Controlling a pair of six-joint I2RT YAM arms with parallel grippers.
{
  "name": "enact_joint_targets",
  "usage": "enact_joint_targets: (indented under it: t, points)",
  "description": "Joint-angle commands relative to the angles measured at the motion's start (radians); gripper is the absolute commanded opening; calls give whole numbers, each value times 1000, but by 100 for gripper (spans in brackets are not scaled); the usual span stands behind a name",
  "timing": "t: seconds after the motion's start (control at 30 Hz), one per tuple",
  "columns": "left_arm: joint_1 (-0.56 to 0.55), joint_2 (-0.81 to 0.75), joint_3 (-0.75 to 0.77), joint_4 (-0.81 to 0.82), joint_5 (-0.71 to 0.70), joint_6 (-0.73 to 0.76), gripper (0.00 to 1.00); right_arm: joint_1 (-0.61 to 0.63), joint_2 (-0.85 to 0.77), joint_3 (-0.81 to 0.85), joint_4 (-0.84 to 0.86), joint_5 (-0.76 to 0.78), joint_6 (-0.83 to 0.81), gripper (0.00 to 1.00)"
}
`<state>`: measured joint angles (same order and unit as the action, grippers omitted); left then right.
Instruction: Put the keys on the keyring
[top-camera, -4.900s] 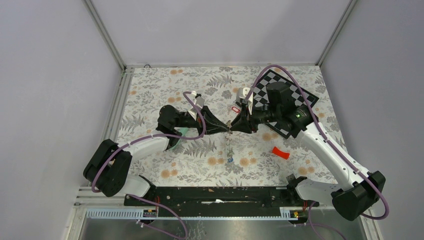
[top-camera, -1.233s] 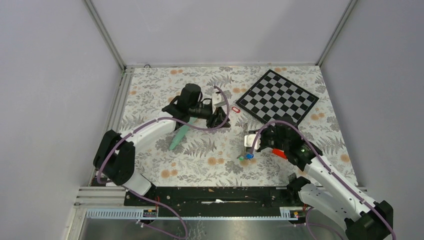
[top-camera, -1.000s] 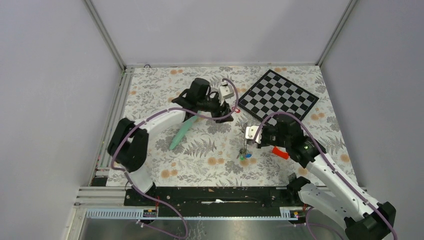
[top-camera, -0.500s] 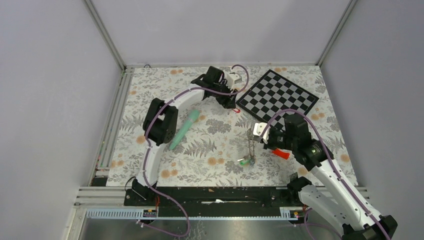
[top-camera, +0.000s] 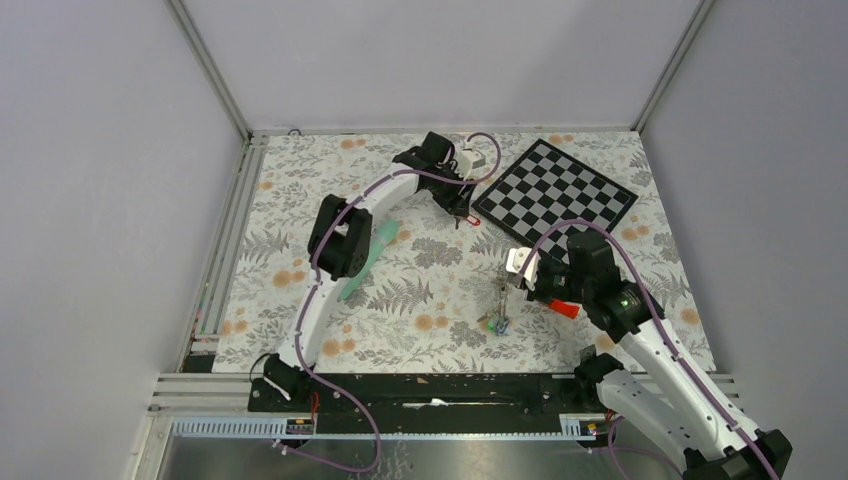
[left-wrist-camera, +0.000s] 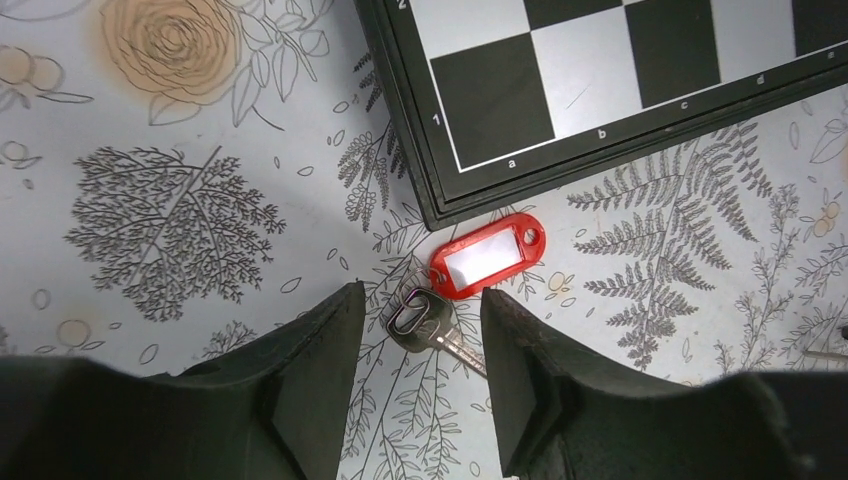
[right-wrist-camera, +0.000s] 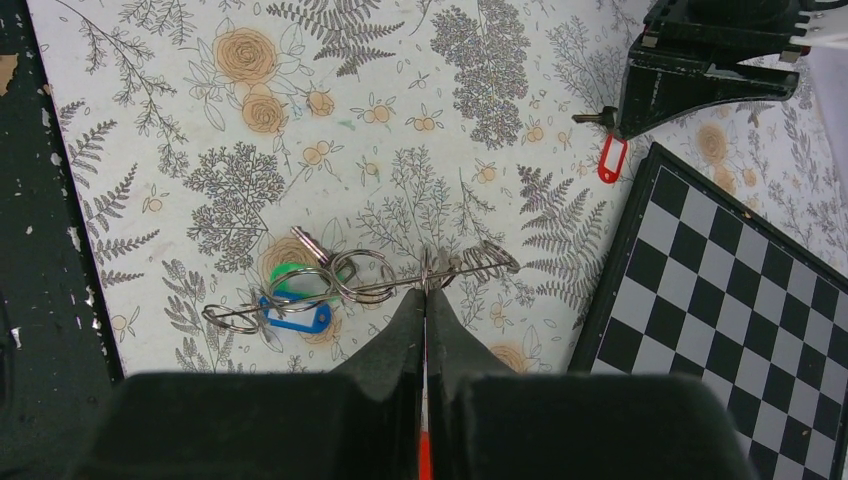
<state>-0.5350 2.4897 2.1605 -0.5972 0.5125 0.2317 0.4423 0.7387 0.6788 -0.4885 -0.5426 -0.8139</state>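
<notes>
Floral table (top-camera: 300, 190) — chessboard (top-camera: 556, 191), red-tagged key (left-wrist-camera: 487, 261), tube (top-camera: 350, 285)

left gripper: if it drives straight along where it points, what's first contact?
Likely the silver key attached to the red tag, lying right between the open jaws of the left gripper, then the tablecloth. Height above it is unclear.

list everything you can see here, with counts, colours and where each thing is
chessboard: one, black and white, far right
red-tagged key: one, at the chessboard's left corner
keyring: one, metal rings and chain, centre
green-tagged key: one, at the keyring's end
blue-tagged key: one, beside the green one
tube: one, mint green, left of centre
curved piece: one, red, right of centre
table: one, floral cover
left end effector: black, open, straddling the red-tagged key
right end effector: black, shut on the keyring
</notes>
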Motion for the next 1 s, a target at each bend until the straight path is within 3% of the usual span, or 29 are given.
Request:
enact_joint_targets:
  t: [0.0, 0.97]
  points:
    - [4, 29, 71, -15, 18, -15, 52, -7, 2, 4, 30, -29, 12, 0]
    - [5, 14, 22, -15, 89, 12, 23, -8, 16, -18, 45, -21, 12, 0]
